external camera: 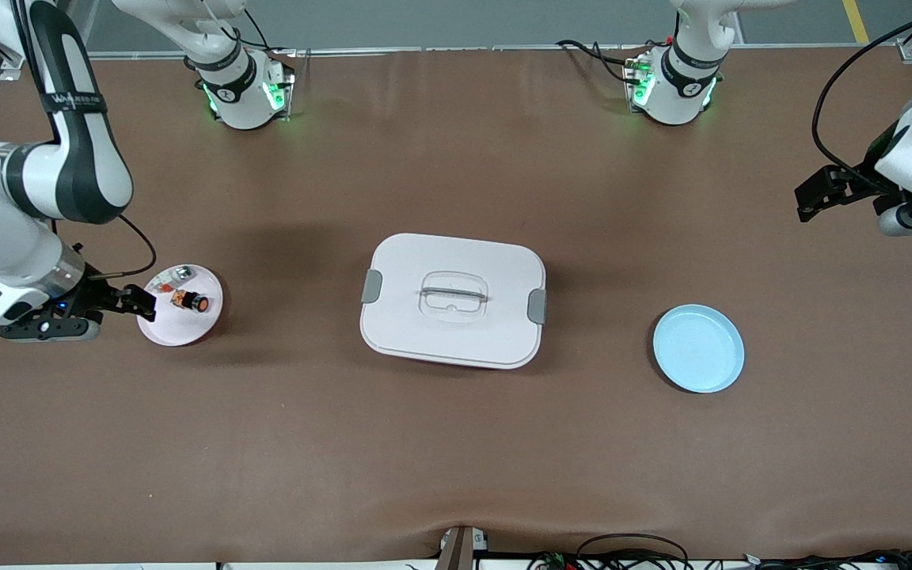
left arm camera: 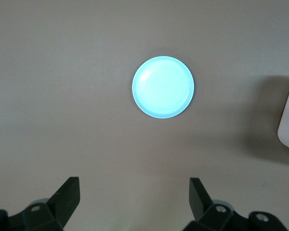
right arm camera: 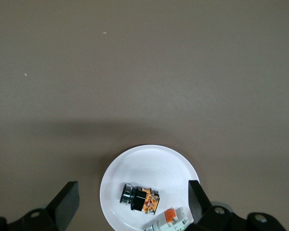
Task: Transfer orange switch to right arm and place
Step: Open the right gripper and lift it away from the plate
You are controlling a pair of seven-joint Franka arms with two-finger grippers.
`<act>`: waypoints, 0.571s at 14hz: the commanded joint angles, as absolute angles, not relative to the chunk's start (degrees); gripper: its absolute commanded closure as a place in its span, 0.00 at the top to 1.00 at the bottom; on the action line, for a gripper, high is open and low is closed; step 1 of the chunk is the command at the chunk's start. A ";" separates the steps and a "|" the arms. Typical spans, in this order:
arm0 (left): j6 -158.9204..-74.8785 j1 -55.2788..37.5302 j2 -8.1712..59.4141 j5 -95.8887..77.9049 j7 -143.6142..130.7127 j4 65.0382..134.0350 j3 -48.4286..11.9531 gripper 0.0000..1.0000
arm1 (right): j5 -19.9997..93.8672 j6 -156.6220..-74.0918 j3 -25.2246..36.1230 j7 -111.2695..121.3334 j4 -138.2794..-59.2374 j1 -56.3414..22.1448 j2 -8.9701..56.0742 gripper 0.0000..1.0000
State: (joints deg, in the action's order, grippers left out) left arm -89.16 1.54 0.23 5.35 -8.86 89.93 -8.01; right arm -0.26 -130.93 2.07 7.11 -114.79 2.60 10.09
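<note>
The orange switch (external camera: 189, 302), a stubby black button with orange marks, lies on its side on a small white plate (external camera: 187, 331) toward the right arm's end of the table. It also shows in the right wrist view (right arm camera: 140, 198) on the same plate (right arm camera: 149, 163). My right gripper (external camera: 138, 302) is open and empty, over the plate's edge at the right arm's end, apart from the switch; its fingers (right arm camera: 66, 197) stand wide. My left gripper (external camera: 814, 198) is open and empty, up over bare table at the left arm's end (left arm camera: 134, 190).
A clear-and-silver part with an orange bit (external camera: 180, 274) lies on the same plate beside the switch (right arm camera: 171, 220). A white lidded box (external camera: 453, 299) sits mid-table. An empty light-blue plate (external camera: 698, 348) lies toward the left arm's end (left arm camera: 163, 86).
</note>
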 commanded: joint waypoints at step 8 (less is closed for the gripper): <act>-89.47 1.58 -0.70 4.48 -7.91 90.53 -7.82 1.00 | 0.53 -109.90 2.20 -0.79 -111.11 -0.09 -2.63 1.00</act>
